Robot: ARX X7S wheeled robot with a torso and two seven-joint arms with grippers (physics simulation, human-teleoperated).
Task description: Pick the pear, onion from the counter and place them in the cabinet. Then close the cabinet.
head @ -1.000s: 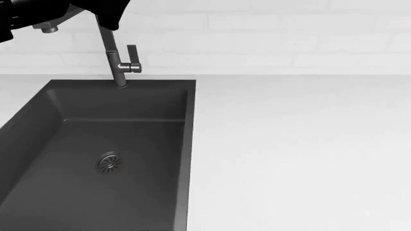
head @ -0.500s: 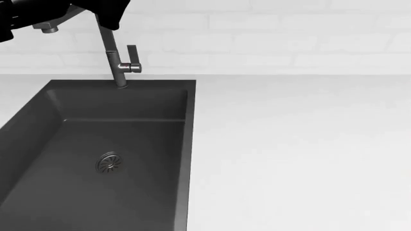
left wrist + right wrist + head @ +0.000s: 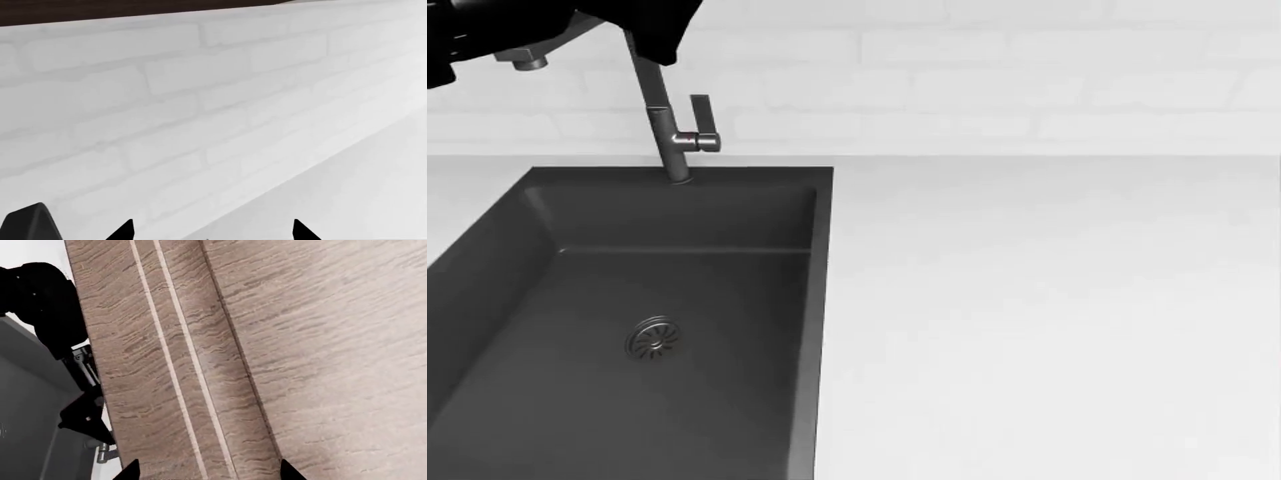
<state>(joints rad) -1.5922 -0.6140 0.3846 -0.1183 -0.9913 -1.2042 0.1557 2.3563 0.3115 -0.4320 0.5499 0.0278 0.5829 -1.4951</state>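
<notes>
The pear and the onion are out of view in every frame. The white counter (image 3: 1041, 300) holds a dark grey sink (image 3: 627, 320). My left gripper (image 3: 210, 235) is open and empty, its two dark fingertips wide apart, facing a white brick wall (image 3: 167, 110) above the counter. Part of my left arm (image 3: 641, 20) shows at the top left of the head view, above the faucet. My right gripper (image 3: 208, 474) is open and empty, close in front of the cabinet's wood-grain panels (image 3: 267, 340). I cannot tell whether the cabinet is open or closed.
A grey faucet (image 3: 674, 130) with a side lever stands at the sink's back edge. A round drain (image 3: 654, 337) sits in the basin. The white brick wall (image 3: 988, 80) runs behind the counter. A dark strip (image 3: 133, 7) runs above the wall in the left wrist view.
</notes>
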